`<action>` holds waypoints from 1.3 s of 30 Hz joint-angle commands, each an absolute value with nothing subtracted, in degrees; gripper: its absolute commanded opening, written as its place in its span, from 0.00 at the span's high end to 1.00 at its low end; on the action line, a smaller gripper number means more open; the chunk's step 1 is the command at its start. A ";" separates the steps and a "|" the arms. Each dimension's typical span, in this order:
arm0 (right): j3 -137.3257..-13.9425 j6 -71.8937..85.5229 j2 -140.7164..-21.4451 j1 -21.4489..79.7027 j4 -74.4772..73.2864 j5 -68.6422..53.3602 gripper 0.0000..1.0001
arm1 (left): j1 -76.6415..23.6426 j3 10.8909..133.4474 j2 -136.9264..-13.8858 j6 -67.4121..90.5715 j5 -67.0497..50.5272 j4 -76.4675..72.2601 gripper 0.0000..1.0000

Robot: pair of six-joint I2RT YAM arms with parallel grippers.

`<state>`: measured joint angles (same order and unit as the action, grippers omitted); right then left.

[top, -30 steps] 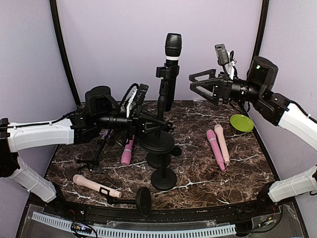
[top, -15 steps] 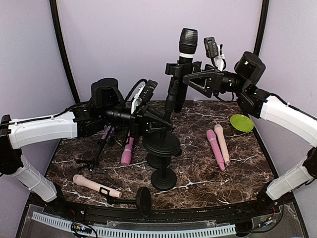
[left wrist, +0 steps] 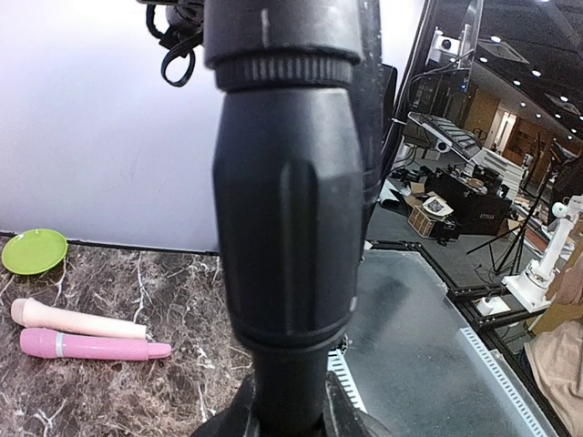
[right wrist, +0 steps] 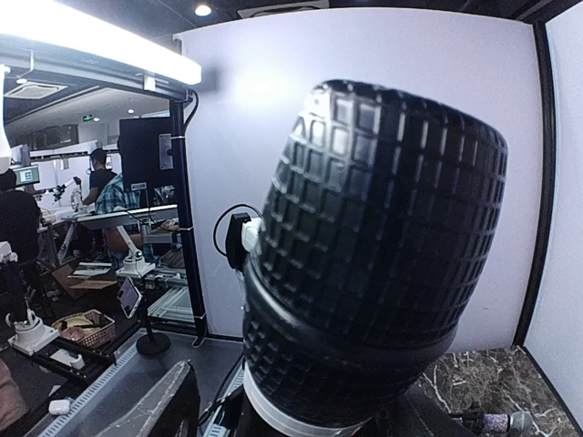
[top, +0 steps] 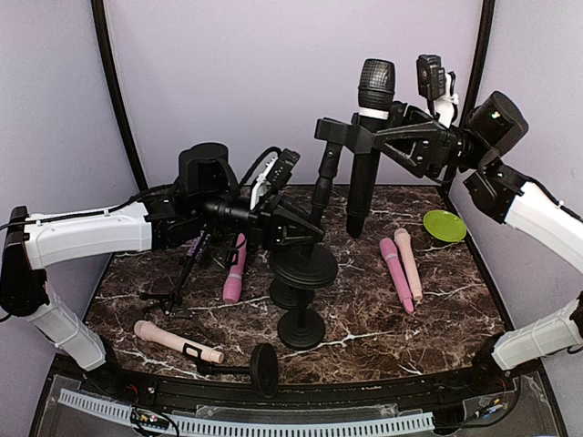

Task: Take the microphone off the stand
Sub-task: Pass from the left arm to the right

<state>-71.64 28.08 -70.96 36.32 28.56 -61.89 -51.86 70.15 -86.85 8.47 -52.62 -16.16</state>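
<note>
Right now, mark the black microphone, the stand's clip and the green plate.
black microphone [top: 364, 173], top external view, mid handle.
stand's clip [top: 333, 133], top external view, clip body.
green plate [top: 444, 225], top external view, bare centre.

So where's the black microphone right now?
In the overhead view the microphone is in the air right of centre, upright still in the stand's clip, with the right gripper closing on it.
</note>
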 commanded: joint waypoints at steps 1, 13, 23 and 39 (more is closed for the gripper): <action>-72.21 25.72 -71.16 36.38 24.72 -58.04 0.38 | -51.79 73.39 -86.47 9.24 -52.87 -19.89 1.00; -71.91 18.58 -67.01 36.39 12.26 -46.89 0.64 | -52.30 77.44 -88.99 4.58 -47.42 -17.92 1.00; -63.64 13.80 -55.75 36.30 10.18 -29.04 0.96 | -52.28 86.45 -98.76 1.61 -45.18 -18.46 0.91; -52.56 12.22 -47.27 36.28 9.04 -10.51 1.00 | -52.28 91.26 -106.54 2.12 -47.03 -19.88 0.31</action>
